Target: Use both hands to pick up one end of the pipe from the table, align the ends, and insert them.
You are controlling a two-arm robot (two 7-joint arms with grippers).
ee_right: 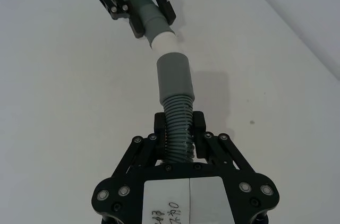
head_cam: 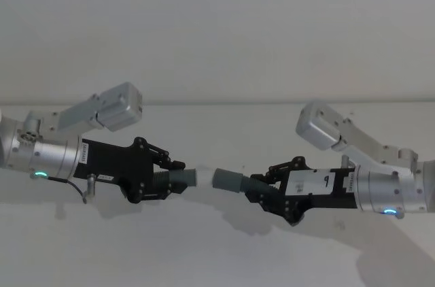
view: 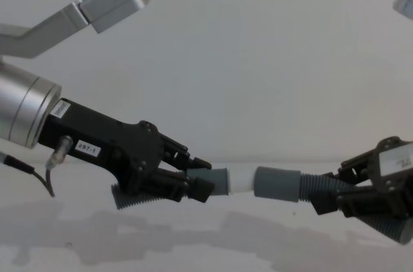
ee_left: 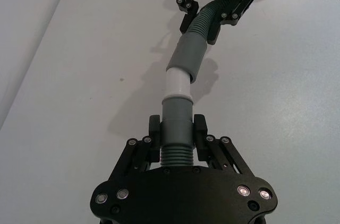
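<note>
Facing: white tip (view: 240, 180) points at socket (view: 277, 184), just apart, axes near level above the worktop (head_cam: 217, 246)
Left claw (head_cam: 178, 177): pinching tip hose
Right claw (head_cam: 262, 188): pinching socket hose

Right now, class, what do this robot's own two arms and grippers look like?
Both are black two-finger grippers with linkage fingers and silver screws. The left gripper has a small white label and a thin dark cable at its base. The right gripper carries a larger white label with handwriting. Each sits on a silver cylindrical wrist with a small blue-green light.
</note>
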